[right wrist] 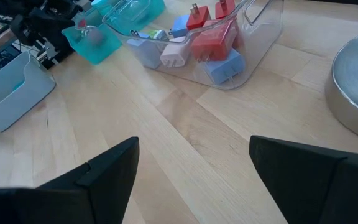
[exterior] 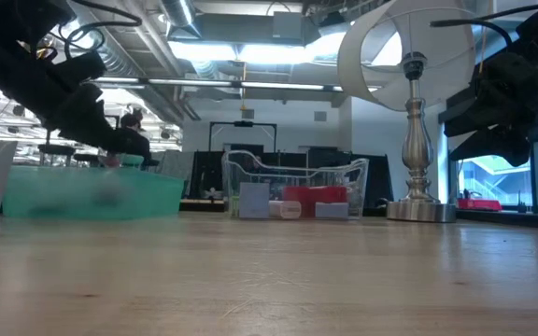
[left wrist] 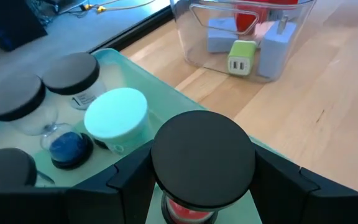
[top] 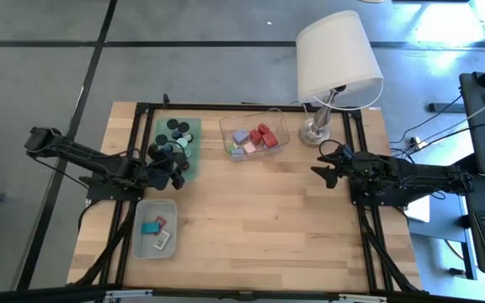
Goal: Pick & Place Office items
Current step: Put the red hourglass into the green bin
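A green tray (top: 185,151) at the far left holds several small jars with black round caps (left wrist: 72,71) and one pale-capped jar (left wrist: 115,112). My left gripper (top: 168,171) is at that tray's near end, shut on a black-capped jar (left wrist: 202,158) with red contents. A clear tray (top: 255,135) holds red, lilac, pink and green plug blocks (right wrist: 211,43). A grey tray (top: 156,227) near the front left holds a teal piece, a red piece and a flat rectangle. My right gripper (top: 322,160) waits open at the right, by the lamp base. My left gripper pinches the jar by its black cap (left wrist: 185,211), one dark finger (left wrist: 132,180) on each side. The fingers slant down from the table's left side. The jar stands upright over the green tray's near end; whether its base rests there is hidden.
A white-shaded lamp (top: 337,59) with a metal base (top: 316,133) stands at the far right, close to my right gripper. Bare wood (top: 268,219) fills the middle and near right of the table. Black frame rails run along the left and right sides.
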